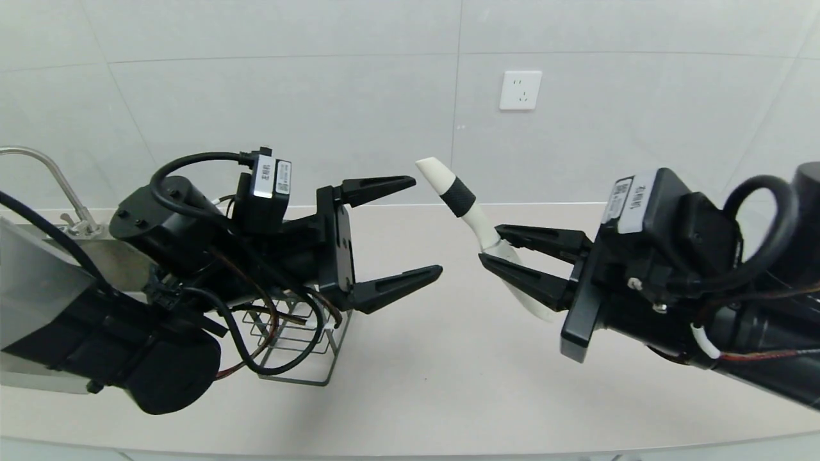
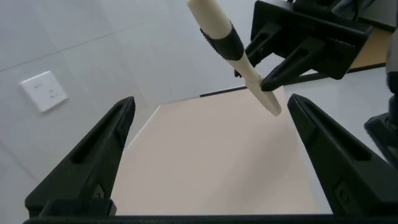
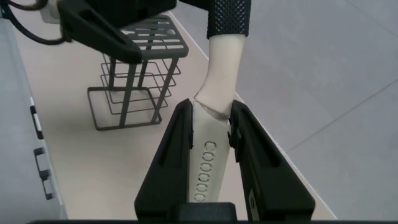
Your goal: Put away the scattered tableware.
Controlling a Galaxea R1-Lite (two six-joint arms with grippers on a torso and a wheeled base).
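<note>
Nearby: wire rack [image 1: 306,379] under left claw [image 1: 426,226]; wall socket [image 1: 520,90] beyond utensil [image 1: 459,196].

The white utensil [image 1: 477,221] looks like smooth, matt off-white plastic, with a black knurled band [image 1: 458,195] round its handle, rough and rubbery-looking. The left gripper [image 1: 426,225] and right gripper [image 1: 489,243] are matt black plastic. The rack [image 3: 149,51] is dull-coated dark grey wire metal. The counter [image 1: 448,371] is smooth matt beige, the wall tiles [image 1: 320,96] carry a faint sheen, and the tap [image 1: 38,157] is brushed metal
</note>
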